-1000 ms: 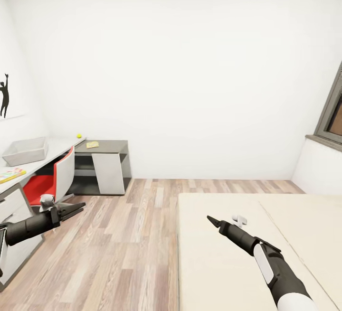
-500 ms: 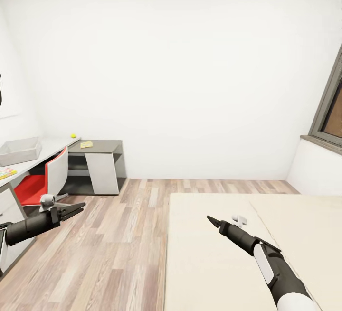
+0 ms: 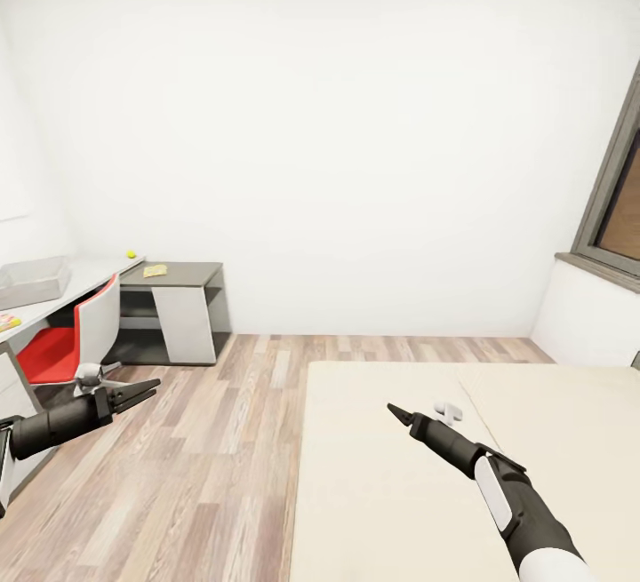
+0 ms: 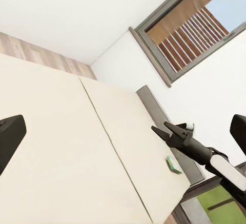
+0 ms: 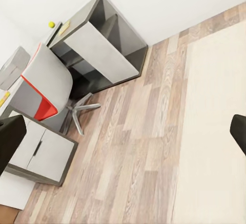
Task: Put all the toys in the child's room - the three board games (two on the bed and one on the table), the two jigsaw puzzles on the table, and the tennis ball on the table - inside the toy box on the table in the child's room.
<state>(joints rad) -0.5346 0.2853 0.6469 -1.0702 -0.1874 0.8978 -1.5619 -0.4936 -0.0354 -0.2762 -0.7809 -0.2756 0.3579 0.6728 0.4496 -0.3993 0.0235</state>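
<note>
We see the tennis ball (image 3: 132,254) sitting on the pale grey surface (image 3: 84,273) against the left wall, close to where that top meets its lower dark grey side section (image 3: 182,275). A small yellowish flat item (image 3: 156,270), too small for us to identify, lies on that dark section just beside the ball. Further along the pale top from the ball stands the grey toy box (image 3: 34,280), and beyond it a colourful flat item (image 3: 9,322) shows at the edge of the head view, cut off so that we cannot tell what it is. A red and white swivel chair (image 3: 76,342) stands at this surface on the wood floor (image 3: 204,449).

Across the floor from the surface lies the bed (image 3: 382,493), with its two beige mattress pads. In the left wrist view we see a small green and white board game (image 4: 173,164) lying on the bed near its grey headboard (image 4: 166,131), below the window (image 4: 187,26).

Our left tool (image 3: 142,389) hangs over the floor in front of the chair, its fingers slightly parted and holding nothing. Our right tool (image 3: 398,412) hangs above the bed; its fingers are parted with nothing between them.
</note>
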